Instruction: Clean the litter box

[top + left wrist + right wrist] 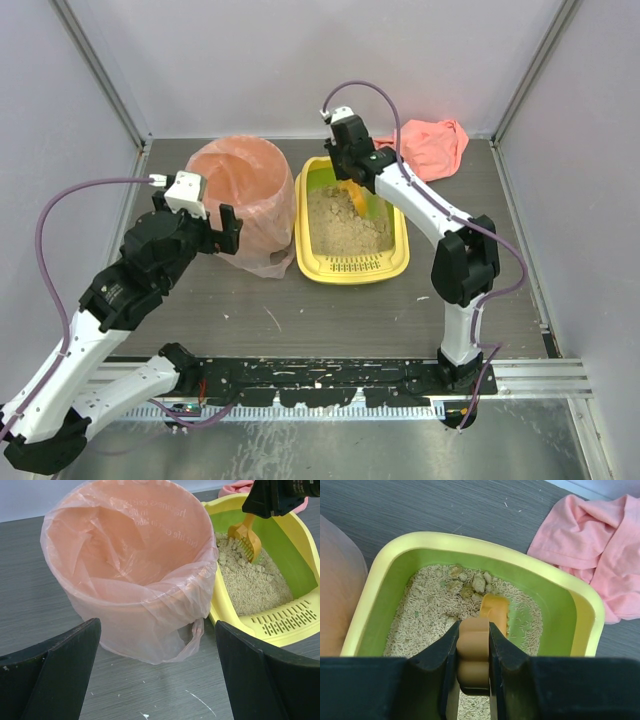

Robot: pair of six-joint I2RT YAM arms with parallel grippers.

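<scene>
Litter box point(352, 268) beneath right end effector point(474, 636) gripping scoop point(494, 611).

A: Surface below the right pincer point(474, 642)?
B: Dark grey wood-grain table point(330, 320), flecked white on its near side.
A: Beyond the pincer?
B: Pale back wall point(300, 60). Plain side walls point(50, 130) flank it, joined at metal corner posts point(100, 65). Lighting even.

Yellow-rimmed litter box point(352, 268), green inside; beige litter point(345, 228); orange scoop point(494, 611); translucent pink bin bag point(135, 555); salmon-pink cloth point(435, 145); dark grey, wood-grained tabletop point(330, 320).
</scene>
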